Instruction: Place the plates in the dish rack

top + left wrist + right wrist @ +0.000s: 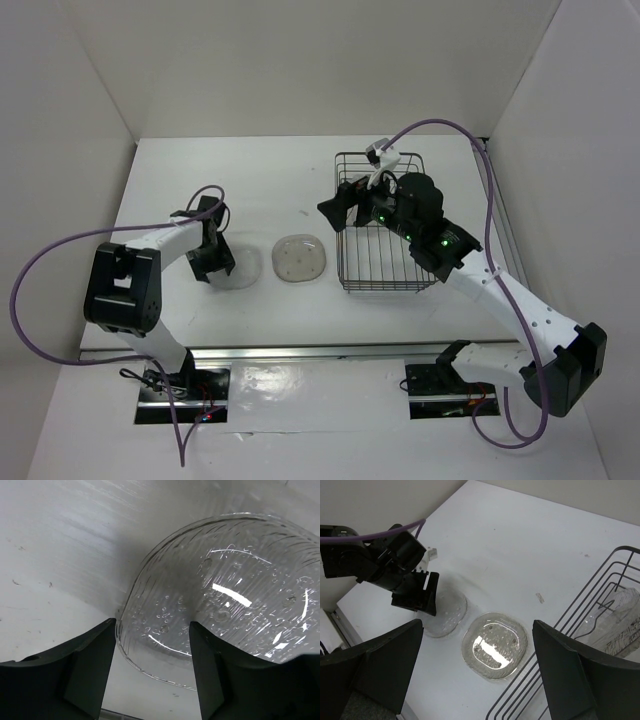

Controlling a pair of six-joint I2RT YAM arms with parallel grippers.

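Two plates on the table, one already in the dish rack.
On the white table [250, 180] the dish rack [385, 291] sits to the right. The right arm [500, 295] overhangs it, and the right claw [335, 213] gapes empty at its left edge. Only the right wrist view shows the clear plate [620, 622] inside. A greyish plate [298, 259] lies left of the rack. Beside it lies a second clear plate [245, 268], its rim between the parted jaws of the left claw [152, 625].

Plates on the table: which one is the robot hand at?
The clear plate on the left: the left gripper sits open at its rim. The greyish plate lies alone.
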